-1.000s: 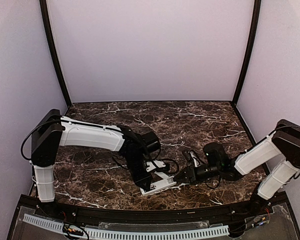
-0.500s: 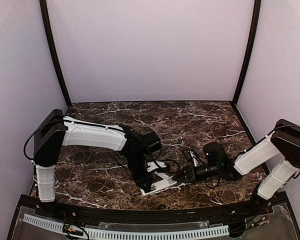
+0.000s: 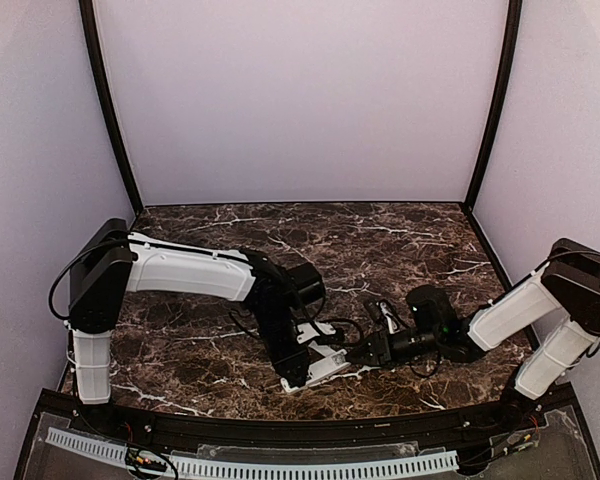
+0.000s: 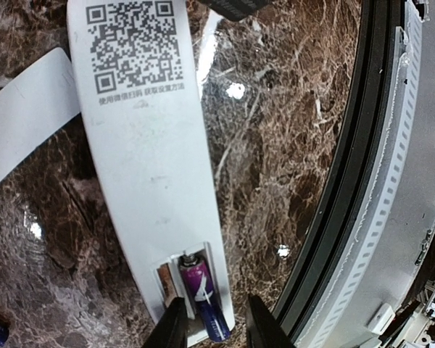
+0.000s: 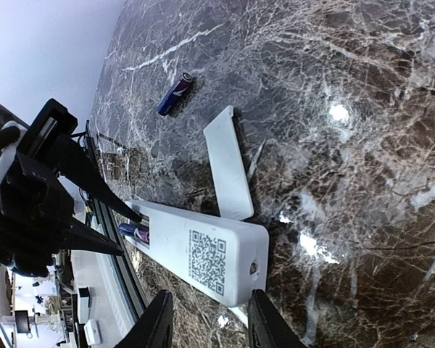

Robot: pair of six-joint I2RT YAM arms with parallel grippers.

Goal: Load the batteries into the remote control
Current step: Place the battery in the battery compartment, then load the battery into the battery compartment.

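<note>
The remote control [image 4: 141, 145] lies back-up on the marble near the front edge, a QR code on it. One purple battery [image 4: 199, 293] lies in its recess, also seen in the right wrist view [image 5: 134, 232]. My left gripper [image 4: 217, 326] hangs over that end, open, its fingers standing on either side of the battery. The second battery [image 5: 175, 94] lies loose on the table farther off. My right gripper [image 5: 210, 319] is part open at the remote control's [image 5: 196, 254] other end. In the top view the remote [image 3: 320, 368] spans between both grippers.
The separate white cover plate [image 5: 228, 163] lies flat beside the remote, touching its side. The black rail and white perforated strip [image 4: 391, 181] of the table's front edge run close to the remote's battery end.
My left jaws have parted from the battery, which now rests in the recess. The left arm shifted slightly. The right gripper and remote stayed put.
</note>
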